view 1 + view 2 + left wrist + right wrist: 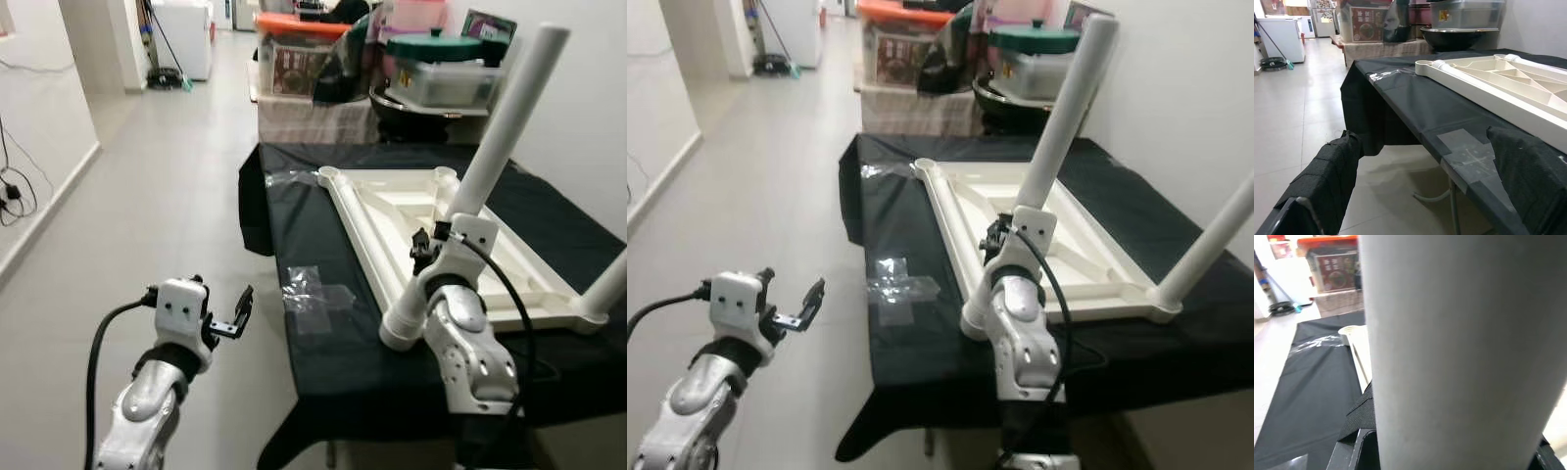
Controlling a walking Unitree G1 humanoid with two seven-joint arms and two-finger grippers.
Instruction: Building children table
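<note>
- The right gripper [423,251] is clenching a smooth white cylindrical leg [509,117], gripping it low on the tube; in the right wrist view the matte tube [1459,352] is sitting between the fabric-padded fingers [1359,418].
- The leg is leaning up toward 1 o'clock, its lower end at the near-left corner socket of the tabletop [392,230].
- That cream plastic tabletop is lying upside down, ribbed underside showing, with rounded sockets at its corners; a second leg [609,284] is standing at the 3 o'clock corner.
- The table [323,352], draped in black cloth, is carrying it; clear plastic wrap [313,294] is lying at 9 o'clock of the tabletop, near the cloth's edge.
- The left gripper [238,311] is hovering released over bare tiled floor [167,176], off the table's 9 o'clock edge.
</note>
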